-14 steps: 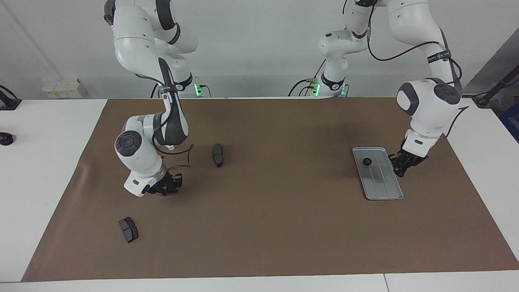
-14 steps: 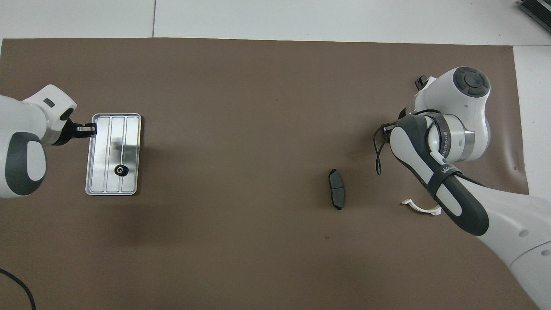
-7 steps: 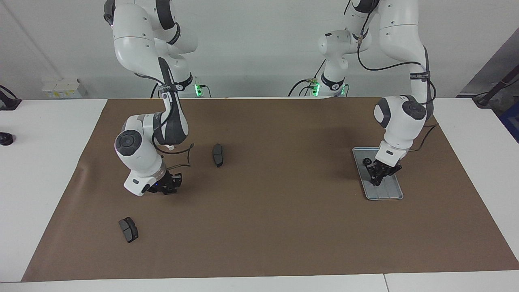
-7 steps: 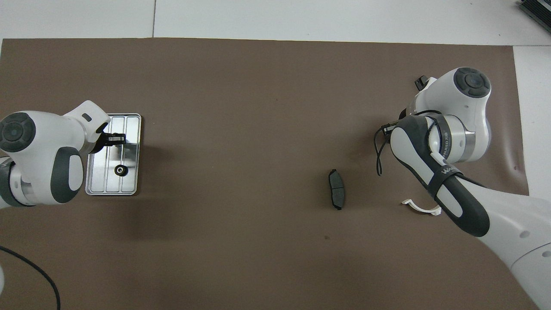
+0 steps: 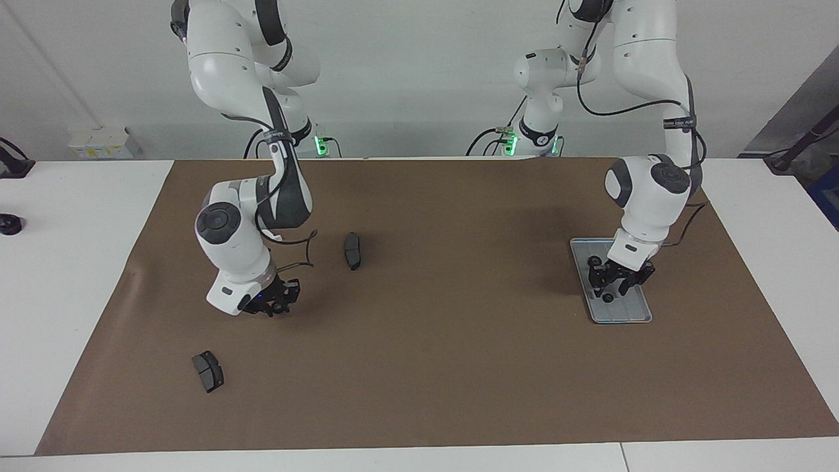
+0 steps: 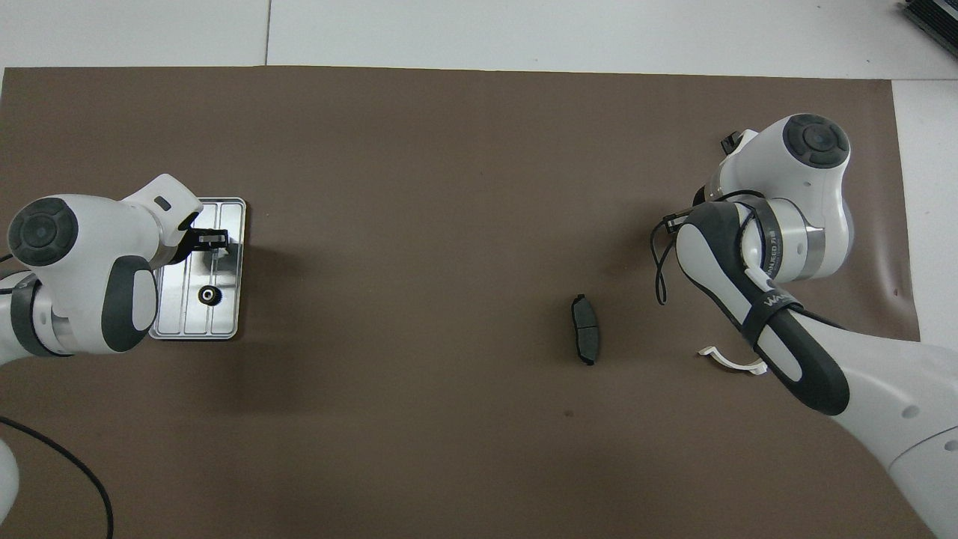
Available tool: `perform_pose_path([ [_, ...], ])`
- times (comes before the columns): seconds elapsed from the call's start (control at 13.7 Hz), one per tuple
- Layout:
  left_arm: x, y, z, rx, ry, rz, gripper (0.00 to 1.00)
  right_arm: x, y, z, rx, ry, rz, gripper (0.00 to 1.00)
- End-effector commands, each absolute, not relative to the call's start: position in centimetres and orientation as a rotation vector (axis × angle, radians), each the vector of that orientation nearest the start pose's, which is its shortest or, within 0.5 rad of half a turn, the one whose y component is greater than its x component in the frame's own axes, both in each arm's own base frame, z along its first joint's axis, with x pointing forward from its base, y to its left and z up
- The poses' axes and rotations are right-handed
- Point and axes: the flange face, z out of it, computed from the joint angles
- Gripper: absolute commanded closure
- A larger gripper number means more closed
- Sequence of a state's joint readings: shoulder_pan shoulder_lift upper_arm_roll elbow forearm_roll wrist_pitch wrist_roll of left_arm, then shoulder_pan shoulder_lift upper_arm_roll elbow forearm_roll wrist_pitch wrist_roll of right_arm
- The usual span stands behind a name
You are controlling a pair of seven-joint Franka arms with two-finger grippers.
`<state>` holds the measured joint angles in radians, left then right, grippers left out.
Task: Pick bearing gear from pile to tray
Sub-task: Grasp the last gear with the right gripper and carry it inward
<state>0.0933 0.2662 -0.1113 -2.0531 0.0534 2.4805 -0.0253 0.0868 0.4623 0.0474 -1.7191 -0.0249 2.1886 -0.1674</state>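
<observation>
A plain brown paper mat (image 5: 432, 341) covers the white table (image 5: 65, 262). The flat silvery-grey metal tray (image 5: 629, 313) shows lengthwise grooves — two small black round gears (image 5: 594, 261) lie in it. Two dark grey brake pads (image 5: 352, 250) are dull and unmarked, a white plastic half-ring (image 6: 730, 361) pale on brown. Both arms are glossy white with dark grey bands — their grippers black.

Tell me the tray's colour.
Silvery grey tray, with lengthwise grooves; overhead view shows it best.
</observation>
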Motion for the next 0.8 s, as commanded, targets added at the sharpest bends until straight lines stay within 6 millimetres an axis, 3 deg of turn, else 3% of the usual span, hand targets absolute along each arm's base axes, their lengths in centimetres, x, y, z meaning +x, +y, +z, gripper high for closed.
perform_pose_path([
  [0.0, 61.7, -1.4, 38.7, -3.124, 0.038, -0.169, 0.0, 66.0, 14.7, 34.3, -3.086, -0.533, -0.096, 0.96],
  [0.15, 62.1, -2.3, 41.6, -3.126, 0.029, -0.145, 0.0, 65.3, 22.0, 36.5, -3.065, -0.524, -0.192, 0.97],
  [0.36, 62.1, -7.0, 44.4, -3.149, -0.074, -0.155, 0.0, 62.9, 30.2, 37.6, -3.016, -0.491, -0.312, 0.97],
  [0.58, 61.0, -14.1, 44.4, -3.164, -0.169, -0.168, 0.0, 60.2, 37.1, 37.3, -2.952, -0.456, -0.408, 0.97],
  [0.73, 60.2, -16.9, 44.2, -3.171, -0.168, -0.169, 0.0, 58.7, 41.0, 35.6, -2.899, -0.428, -0.471, 0.97],
])
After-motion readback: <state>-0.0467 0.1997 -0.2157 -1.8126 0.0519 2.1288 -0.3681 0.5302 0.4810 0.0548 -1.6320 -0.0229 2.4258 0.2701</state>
